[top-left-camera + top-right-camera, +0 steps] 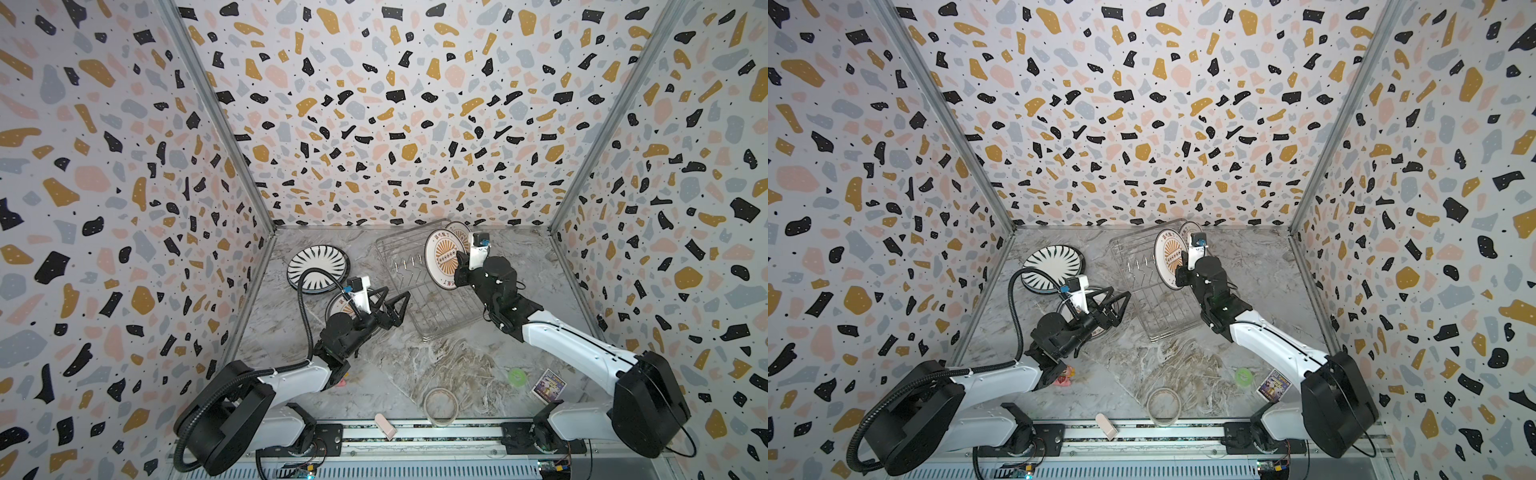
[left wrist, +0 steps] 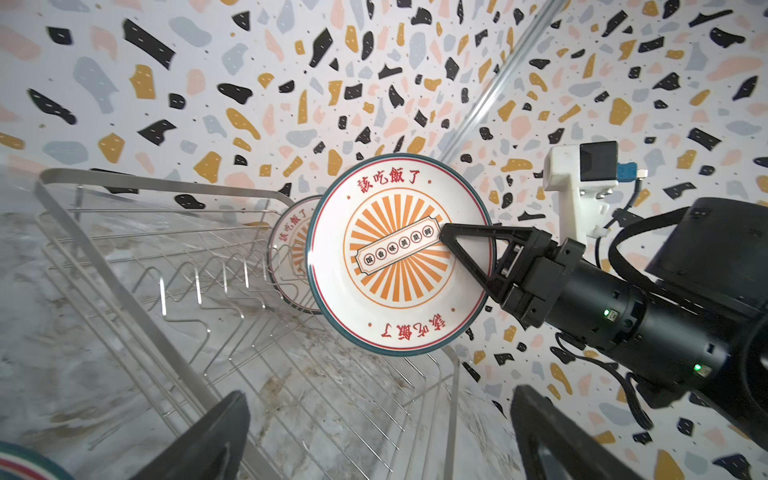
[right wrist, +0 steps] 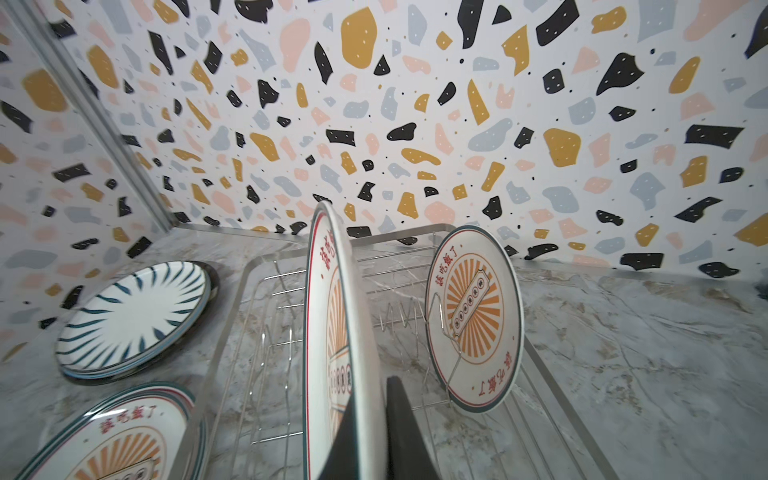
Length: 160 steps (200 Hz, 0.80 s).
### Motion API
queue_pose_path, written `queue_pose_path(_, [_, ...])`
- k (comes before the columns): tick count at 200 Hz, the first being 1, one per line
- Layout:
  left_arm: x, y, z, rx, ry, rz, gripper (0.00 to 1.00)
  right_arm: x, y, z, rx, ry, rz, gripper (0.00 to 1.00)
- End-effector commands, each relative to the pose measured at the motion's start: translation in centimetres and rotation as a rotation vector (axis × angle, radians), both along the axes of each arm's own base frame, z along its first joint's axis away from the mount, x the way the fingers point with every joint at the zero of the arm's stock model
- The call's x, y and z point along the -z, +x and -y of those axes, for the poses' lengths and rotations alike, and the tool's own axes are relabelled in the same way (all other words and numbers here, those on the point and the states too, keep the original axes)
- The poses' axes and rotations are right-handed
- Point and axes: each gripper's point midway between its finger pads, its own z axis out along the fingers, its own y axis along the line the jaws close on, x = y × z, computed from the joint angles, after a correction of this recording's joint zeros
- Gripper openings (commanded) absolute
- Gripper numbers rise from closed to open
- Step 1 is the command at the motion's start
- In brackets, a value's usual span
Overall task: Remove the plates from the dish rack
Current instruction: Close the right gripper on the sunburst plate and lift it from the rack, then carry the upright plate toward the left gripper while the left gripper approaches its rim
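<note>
Flat sunburst plate (image 3: 124, 436) cut off at right wrist view's edge; card (image 1: 548, 386) print unreadably small

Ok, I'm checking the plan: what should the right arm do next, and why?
Probably lower the plate into the rack and let it go: the right gripper is shut on its rim, holding it upright above the rack.

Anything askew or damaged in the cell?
The dish rack sits skewed, diagonal to the table edges. No chips or cracks show on the sunburst plate held by the right gripper or the second plate standing in the rack.
</note>
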Motion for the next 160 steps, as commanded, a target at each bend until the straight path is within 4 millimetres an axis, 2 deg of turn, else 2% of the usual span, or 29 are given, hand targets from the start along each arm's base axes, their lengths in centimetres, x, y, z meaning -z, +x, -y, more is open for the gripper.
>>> queue_pose_path(1, [-2.2, -1.6, 0.6, 0.073, -0.012, 0.096, 1.00, -3.9, -1.7, -0.1, -0.118, 0.170, 0.085, 0.03])
queue_pose_path(27, [-1.9, -1.8, 0.0, 0.051, 0.016, 0.093, 1.00, -3.1, -2.9, 0.7, -0.187, 0.233, 0.064, 0.03])
queue_pose_path(59, [-2.4, -3.9, -1.0, 0.076, -0.045, 0.157, 1.00, -3.0, -4.8, 1.0, -0.310, 0.328, 0.067, 0.03])
queue_pose_path(94, [-1.6, -4.2, -1.1, 0.079, -0.012, 0.142, 1.00, -3.1, -7.6, 0.0, -0.478, 0.406, 0.071, 0.03])
queue_pose_path(133, [-0.8, -5.1, -1.1, 0.112, -0.031, 0.139, 1.00, -2.5, -9.3, -0.8, -0.575, 0.451, 0.051, 0.03])
queue_pose_path(160, [-1.3, -5.4, -1.1, 0.127, -0.081, 0.137, 1.00, -2.4, -11.1, -1.7, -0.685, 0.493, 0.042, 0.03])
